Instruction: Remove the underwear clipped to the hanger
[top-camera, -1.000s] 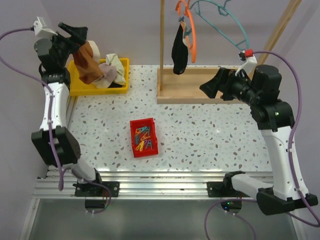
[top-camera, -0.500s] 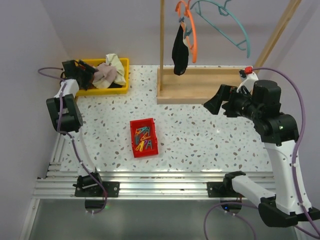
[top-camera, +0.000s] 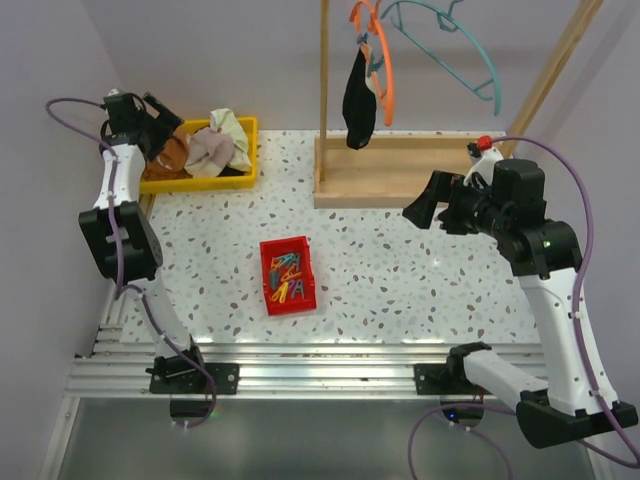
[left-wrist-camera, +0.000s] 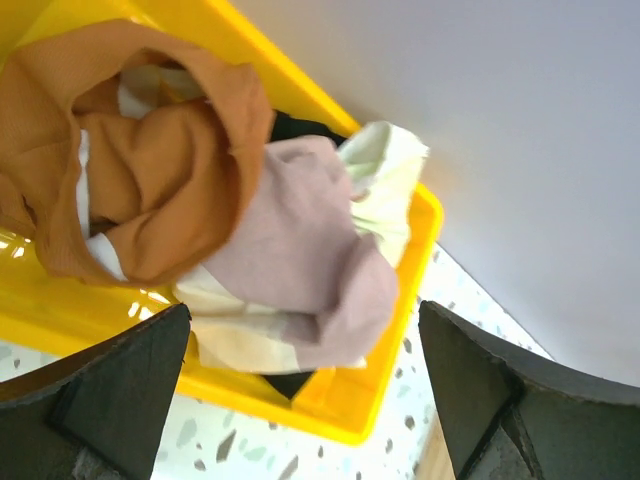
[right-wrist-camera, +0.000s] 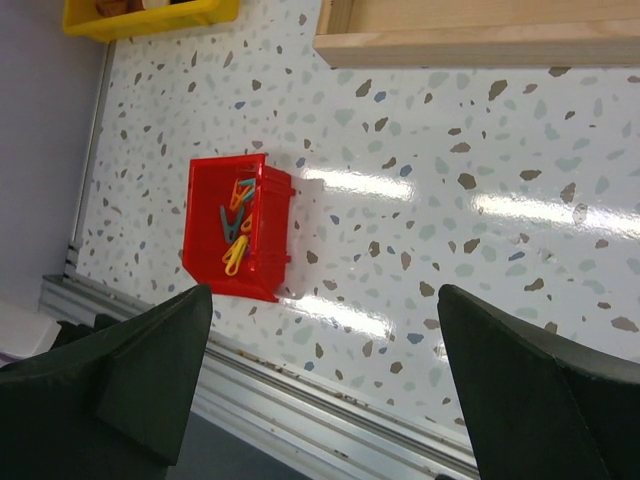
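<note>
The rust-brown underwear (left-wrist-camera: 150, 190), held aloft a second ago, now lies crumpled in the yellow bin (top-camera: 200, 184) at upper left. The black underwear (top-camera: 358, 100) hangs lengthwise down from the orange hanger (top-camera: 387, 85), top centre. The left gripper (left-wrist-camera: 303, 310) and right gripper (right-wrist-camera: 322, 300) both gape, empty.

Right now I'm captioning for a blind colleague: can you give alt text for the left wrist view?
A rust-brown soft garment with cream-white parts lies in a yellow plastic bin, against a pale pink-and-cream cloth bundle. The left gripper hangs open over the bin, its two dark fingers wide apart, holding nothing.
</note>
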